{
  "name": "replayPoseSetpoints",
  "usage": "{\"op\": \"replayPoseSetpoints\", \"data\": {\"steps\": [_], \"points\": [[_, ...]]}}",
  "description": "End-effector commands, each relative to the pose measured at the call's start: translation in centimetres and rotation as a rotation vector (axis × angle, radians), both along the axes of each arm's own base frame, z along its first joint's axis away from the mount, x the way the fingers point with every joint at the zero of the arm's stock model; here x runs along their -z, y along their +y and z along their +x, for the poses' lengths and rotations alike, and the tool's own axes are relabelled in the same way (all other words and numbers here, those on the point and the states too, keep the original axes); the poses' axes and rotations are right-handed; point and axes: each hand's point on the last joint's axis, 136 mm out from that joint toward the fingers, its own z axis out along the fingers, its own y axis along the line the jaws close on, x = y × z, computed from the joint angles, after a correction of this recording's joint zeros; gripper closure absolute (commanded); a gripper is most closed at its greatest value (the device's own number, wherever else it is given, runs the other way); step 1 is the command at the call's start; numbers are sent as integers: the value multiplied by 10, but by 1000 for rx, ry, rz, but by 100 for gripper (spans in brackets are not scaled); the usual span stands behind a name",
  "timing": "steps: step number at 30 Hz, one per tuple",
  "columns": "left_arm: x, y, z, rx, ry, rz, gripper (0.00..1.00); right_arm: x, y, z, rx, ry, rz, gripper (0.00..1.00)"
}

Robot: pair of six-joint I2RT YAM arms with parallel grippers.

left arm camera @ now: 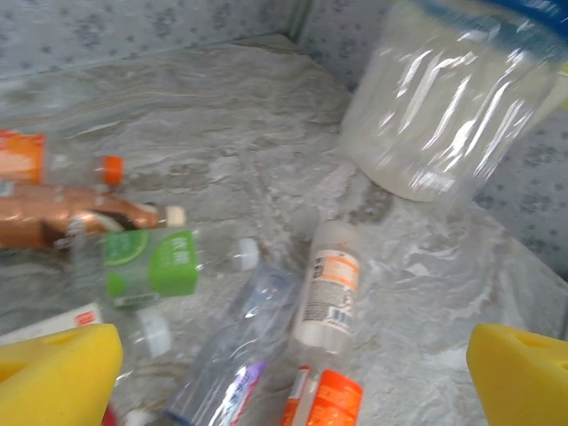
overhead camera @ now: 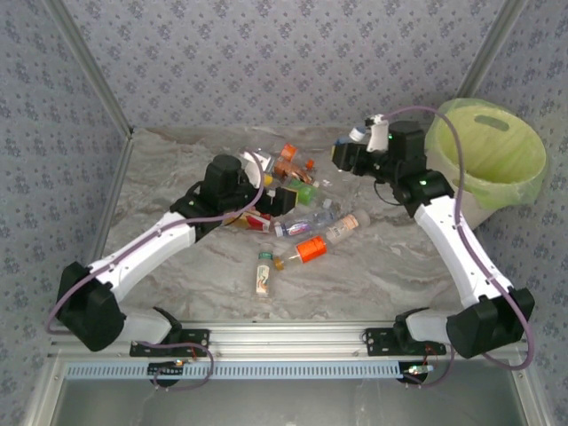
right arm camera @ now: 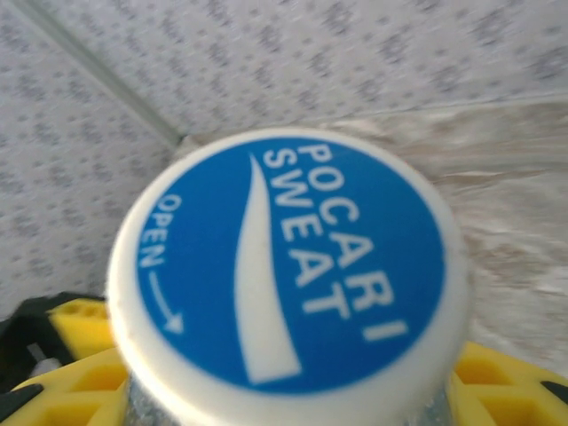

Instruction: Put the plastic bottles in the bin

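- Right gripper [overhead camera: 351, 153], upper right of centre in the top view, raised above the table [overhead camera: 382, 271]. Its fingers are clamped on a Pocari Sweat bottle [overhead camera: 358, 136].
- Right wrist view: the bottle's blue-and-white cap [right arm camera: 288, 271] takes up the middle of the frame, printed "POCARI SWEAT" and "OPEN". Yellow pads [right arm camera: 75, 333] press in from lower left and lower right.
- Left gripper [overhead camera: 282, 201], centre of the top view, high over the heap of plastic bottles [overhead camera: 297, 177].
- Left wrist view: yellow pads [left arm camera: 53, 373] sit at the two bottom corners, spread wide, with nothing gripped between them.
- Below the left gripper [left arm camera: 288, 377], lying on the marbled top:
  - green-label bottle [left arm camera: 146, 262], left of centre
  - brown bottle [left arm camera: 80, 217], above it
  - white bottle with orange print [left arm camera: 328, 284], centre
  - clear bottle with purple label [left arm camera: 235, 355], bottom centre
- Upper right of the left wrist view: a large clear plastic shape [left arm camera: 448, 102] with a blue edge. Blurred, so cannot tell what it is.
- Strays just below the heap in the top view: orange-label bottle [overhead camera: 311, 249] and a small pale bottle [overhead camera: 264, 272].
- Bin [overhead camera: 493, 192], far right of the top view, upright, green-lined. It stands just right of the right gripper and well apart from the heap.
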Motion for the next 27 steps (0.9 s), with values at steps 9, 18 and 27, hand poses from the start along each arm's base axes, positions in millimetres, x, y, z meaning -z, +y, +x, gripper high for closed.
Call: {"op": "replayPoseSetpoints", "data": {"steps": [9,18,27], "points": [[-1,106,30,-589,-107,47,1,-82,-116,-14,306,-224,-290,47],[19,157,25,-790,-74,34,0,-142,-181,-17,571,-360,-462,47],[24,170,20,-821,-46,-34,0,-138,-263,-5,978,-395,-524,46]]}}
